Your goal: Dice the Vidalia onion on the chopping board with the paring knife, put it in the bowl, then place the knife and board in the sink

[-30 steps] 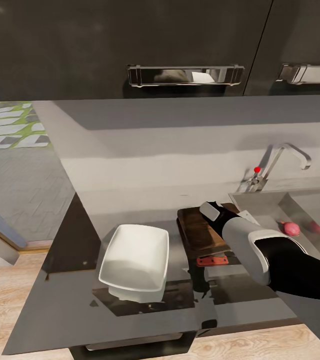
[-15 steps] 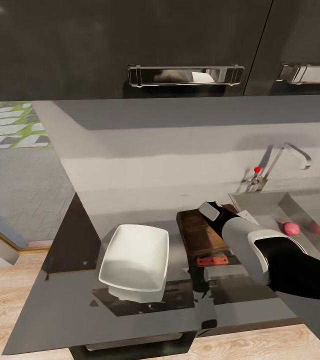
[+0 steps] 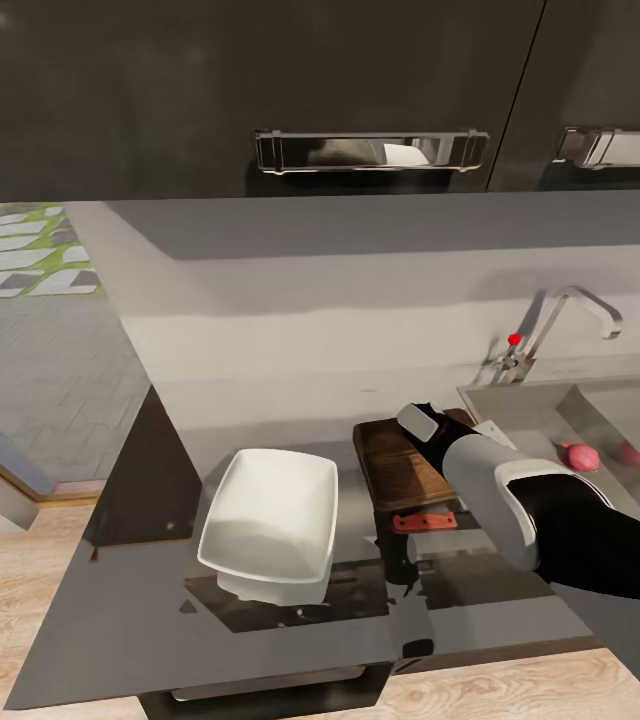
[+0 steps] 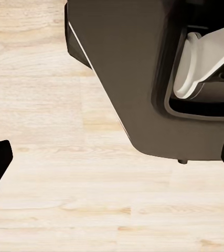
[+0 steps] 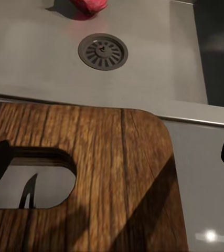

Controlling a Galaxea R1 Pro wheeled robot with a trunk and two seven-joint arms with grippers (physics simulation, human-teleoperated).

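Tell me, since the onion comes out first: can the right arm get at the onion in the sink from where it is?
Probably yes. The right gripper hovers over the chopping board's far end beside the sink, and the onion lies uncovered in the basin with nothing between them.

Glossy dark countertop [image 3: 150,560] bearing white bowl [image 3: 272,520], chopping board [image 3: 400,470], red-handled knife [image 3: 425,521].

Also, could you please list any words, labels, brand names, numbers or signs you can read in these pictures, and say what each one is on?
None: no readable text in any view.
The bowl, chopping board, knife handle, onion, tap and cabinet doors all have plain, unmarked surfaces.
The drain in the sink has faint marks at its centre, too small to read.
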